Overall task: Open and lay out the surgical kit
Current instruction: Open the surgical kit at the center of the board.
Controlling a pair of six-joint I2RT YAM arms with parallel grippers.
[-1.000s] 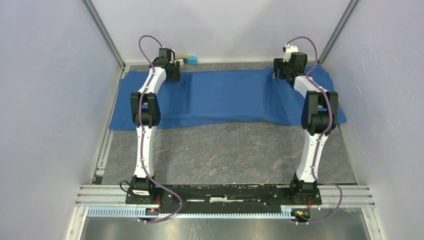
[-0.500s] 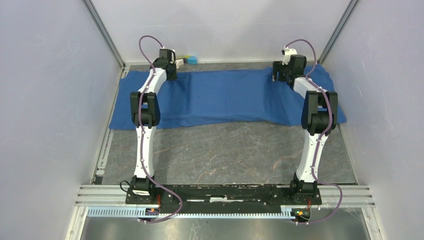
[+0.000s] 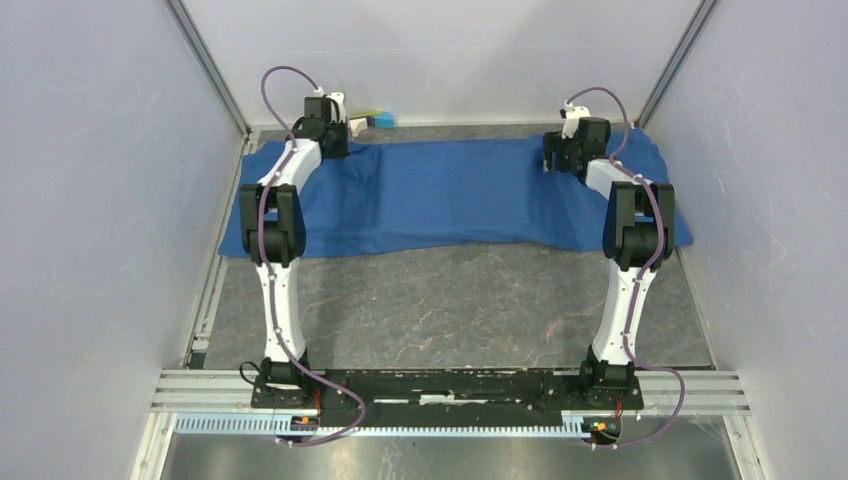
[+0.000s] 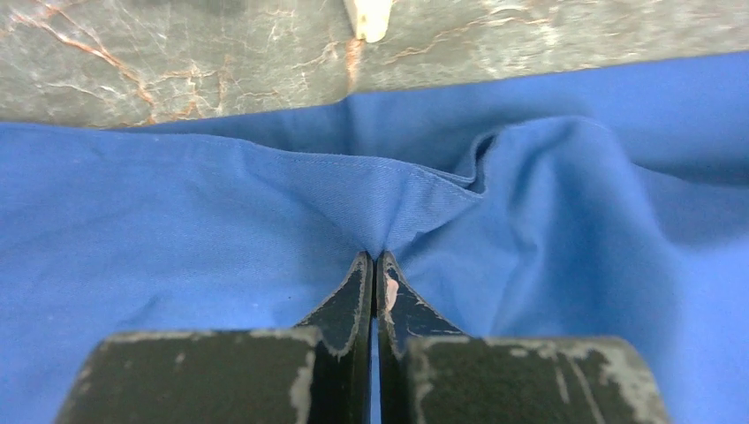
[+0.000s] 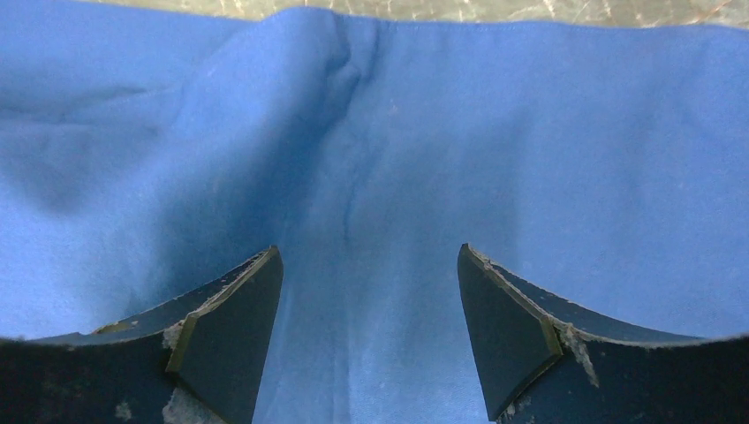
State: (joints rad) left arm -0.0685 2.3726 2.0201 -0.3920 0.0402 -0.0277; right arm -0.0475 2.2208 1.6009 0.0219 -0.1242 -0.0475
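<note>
The surgical kit shows only as its large blue cloth wrap [image 3: 450,195], spread flat across the far part of the table. My left gripper [image 3: 335,150] is at the cloth's far left edge. In the left wrist view the left gripper [image 4: 374,258] is shut on a raised fold of the cloth [image 4: 177,212], which puckers at the fingertips. My right gripper [image 3: 553,160] hangs over the far right part of the wrap. In the right wrist view the right gripper [image 5: 368,252] is open, with only smooth blue cloth [image 5: 530,132] below its fingers.
A small blue, yellow and white object [image 3: 378,120] lies on the marble tabletop [image 3: 450,300] just beyond the cloth; its cream tip [image 4: 368,18] shows in the left wrist view. Pale walls enclose the table on three sides. A metal rail [image 3: 450,385] holds the arm bases.
My left gripper has shut on a fold of the blue cloth, and the left arm's elbow has swung to the left. The right gripper has edged slightly down and toward the front, still open.
</note>
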